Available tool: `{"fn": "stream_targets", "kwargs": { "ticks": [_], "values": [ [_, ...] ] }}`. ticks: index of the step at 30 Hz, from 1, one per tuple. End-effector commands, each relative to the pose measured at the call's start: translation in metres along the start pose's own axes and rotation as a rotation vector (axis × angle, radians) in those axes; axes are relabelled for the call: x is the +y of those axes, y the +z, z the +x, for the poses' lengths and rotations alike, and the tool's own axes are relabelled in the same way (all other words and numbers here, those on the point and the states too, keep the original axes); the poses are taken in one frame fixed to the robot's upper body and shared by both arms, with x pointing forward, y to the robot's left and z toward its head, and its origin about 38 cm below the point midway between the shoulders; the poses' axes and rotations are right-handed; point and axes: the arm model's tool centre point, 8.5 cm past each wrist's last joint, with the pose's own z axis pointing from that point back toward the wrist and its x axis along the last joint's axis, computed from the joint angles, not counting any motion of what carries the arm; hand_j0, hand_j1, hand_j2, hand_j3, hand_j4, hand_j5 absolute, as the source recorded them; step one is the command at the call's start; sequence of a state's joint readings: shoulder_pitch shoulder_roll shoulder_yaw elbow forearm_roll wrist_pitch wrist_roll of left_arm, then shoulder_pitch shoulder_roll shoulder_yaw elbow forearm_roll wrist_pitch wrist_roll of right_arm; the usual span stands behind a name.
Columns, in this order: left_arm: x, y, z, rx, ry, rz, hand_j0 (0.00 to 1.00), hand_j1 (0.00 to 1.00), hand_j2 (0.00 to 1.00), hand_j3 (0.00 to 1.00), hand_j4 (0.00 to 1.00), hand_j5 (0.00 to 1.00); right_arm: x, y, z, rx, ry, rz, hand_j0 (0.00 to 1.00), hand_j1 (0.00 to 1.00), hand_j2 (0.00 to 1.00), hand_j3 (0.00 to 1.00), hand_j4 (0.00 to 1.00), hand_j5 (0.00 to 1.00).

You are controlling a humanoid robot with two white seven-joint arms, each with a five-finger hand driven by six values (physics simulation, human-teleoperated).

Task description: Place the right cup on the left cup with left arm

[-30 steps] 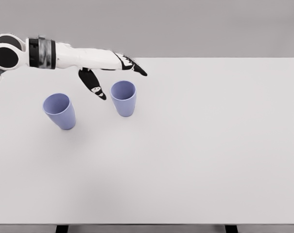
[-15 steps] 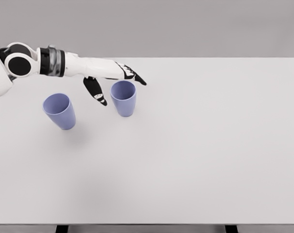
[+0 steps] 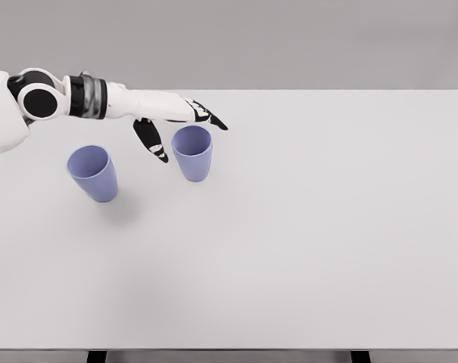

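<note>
Your left robot hand (image 3: 176, 125) is spread, empty, thumb hanging left of the right cup (image 3: 192, 153), fingers over its far rim. You have two blue cups, both upright; the left cup (image 3: 93, 173) stands apart. The white surface (image 3: 327, 227) lies bare rightward and toward the near edge.
</note>
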State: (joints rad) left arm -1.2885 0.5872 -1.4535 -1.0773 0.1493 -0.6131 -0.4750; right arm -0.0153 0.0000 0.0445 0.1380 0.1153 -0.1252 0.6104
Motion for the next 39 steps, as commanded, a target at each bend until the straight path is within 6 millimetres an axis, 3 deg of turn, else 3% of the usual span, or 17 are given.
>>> {"fn": "stream_targets", "kwargs": {
  "ticks": [1,4,31,34,39],
  "values": [
    [0.002,-0.005,0.003,-0.010,0.002,0.006,1.00,1.00,1.00,1.00,1.00,1.00,0.000,0.000,0.000,0.000,0.001,0.001,1.00,1.00,1.00,1.00,1.00,1.00],
    [-0.005,-0.007,0.002,-0.012,0.014,-0.001,1.00,1.00,1.00,1.00,1.00,1.00,0.000,0.000,0.000,0.000,0.001,0.001,1.00,1.00,1.00,1.00,1.00,1.00],
    [-0.005,-0.014,-0.002,0.003,-0.002,0.007,1.00,1.00,1.00,1.00,1.00,1.00,0.000,0.000,-0.001,0.001,0.000,0.001,1.00,1.00,1.00,1.00,1.00,1.00],
    [-0.004,-0.014,-0.002,0.002,-0.002,0.011,0.86,0.86,0.86,0.86,0.86,0.86,0.000,0.000,-0.001,0.001,0.000,0.001,1.00,1.00,1.00,1.00,1.00,1.00],
    [-0.014,-0.015,-0.004,0.003,0.015,0.001,0.85,0.85,0.85,0.85,0.85,0.85,0.000,0.000,0.000,0.000,0.001,0.001,1.00,1.00,1.00,1.00,1.00,1.00]
  ]
}}
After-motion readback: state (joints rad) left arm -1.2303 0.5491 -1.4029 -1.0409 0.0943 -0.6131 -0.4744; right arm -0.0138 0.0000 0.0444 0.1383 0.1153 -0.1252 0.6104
